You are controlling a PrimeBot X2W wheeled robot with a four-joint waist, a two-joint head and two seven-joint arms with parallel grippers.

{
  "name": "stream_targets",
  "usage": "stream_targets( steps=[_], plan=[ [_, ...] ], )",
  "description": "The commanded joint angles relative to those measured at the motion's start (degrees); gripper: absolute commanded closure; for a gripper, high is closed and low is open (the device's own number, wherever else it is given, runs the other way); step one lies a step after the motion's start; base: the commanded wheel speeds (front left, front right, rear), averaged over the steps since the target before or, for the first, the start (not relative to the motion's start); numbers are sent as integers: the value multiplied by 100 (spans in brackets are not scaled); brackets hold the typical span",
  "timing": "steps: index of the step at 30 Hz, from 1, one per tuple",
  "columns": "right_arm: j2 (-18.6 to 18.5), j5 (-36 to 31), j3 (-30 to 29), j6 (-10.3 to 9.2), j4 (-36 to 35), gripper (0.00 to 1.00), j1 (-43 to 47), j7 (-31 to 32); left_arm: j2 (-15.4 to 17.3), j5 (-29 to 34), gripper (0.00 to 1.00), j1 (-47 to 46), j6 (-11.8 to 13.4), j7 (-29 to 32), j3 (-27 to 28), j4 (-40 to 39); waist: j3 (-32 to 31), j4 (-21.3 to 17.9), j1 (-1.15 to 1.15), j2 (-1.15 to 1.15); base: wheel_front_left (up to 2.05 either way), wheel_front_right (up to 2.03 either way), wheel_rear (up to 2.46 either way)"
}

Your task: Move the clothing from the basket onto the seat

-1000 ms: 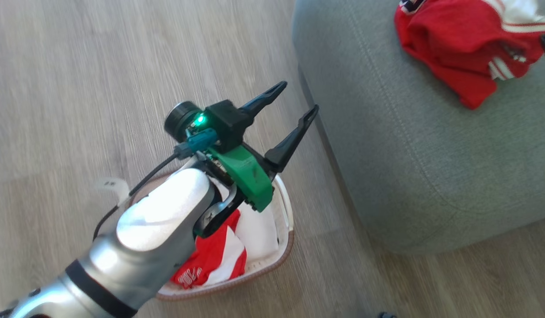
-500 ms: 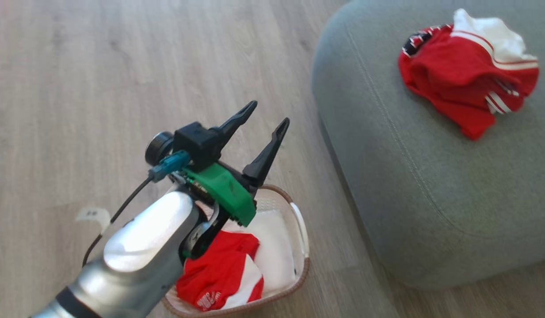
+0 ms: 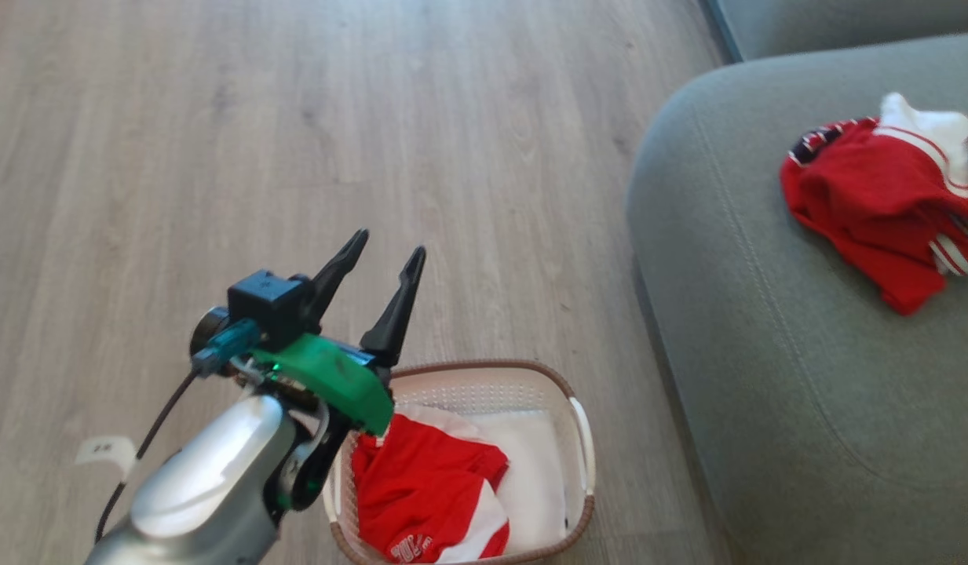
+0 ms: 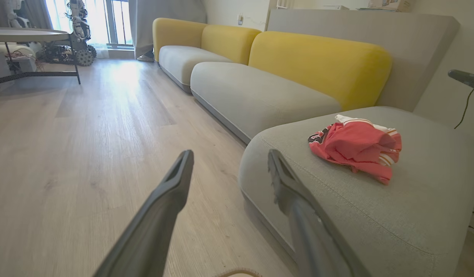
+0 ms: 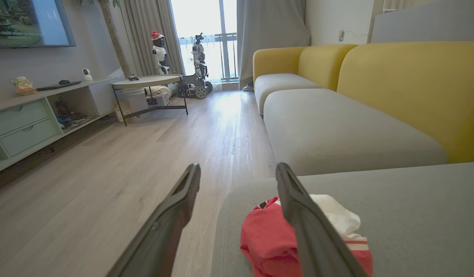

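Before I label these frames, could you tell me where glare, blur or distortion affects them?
Head view: basket sharp, garment on the seat smeared at the right edge. Left wrist view: window glare bleaches the floor; wide-angle stretch. Right wrist view: window blown out, near fingers soft.

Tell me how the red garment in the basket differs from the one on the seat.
The basket garment lies inside the basket, showing white lettering; the seat garment lies bunched on the seat, showing dark patterned trim. Both are red with white stripes.
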Motion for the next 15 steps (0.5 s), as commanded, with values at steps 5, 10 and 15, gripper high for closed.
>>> stream_targets(
  steps=[5, 10, 15],
  plan=[
    [539, -776, -660, 41, -610, 0, 900, -116, 325, 9, 0, 71, 192, -97, 464, -269, -166, 307, 0, 0, 0, 0, 0],
    [1310, -1764, -1305, 41, -1214, 0, 1581, -172, 429, 15, 0, 401, 378, -113, 715, -366, -236, 497, 0, 0, 0, 0, 0],
    [2159, -2506, -1701, 41, -1840, 0, 2182, -238, 473, 118, 0, 794, 566, -119, 1095, -558, -252, 624, 0, 0, 0, 0, 0]
  ],
)
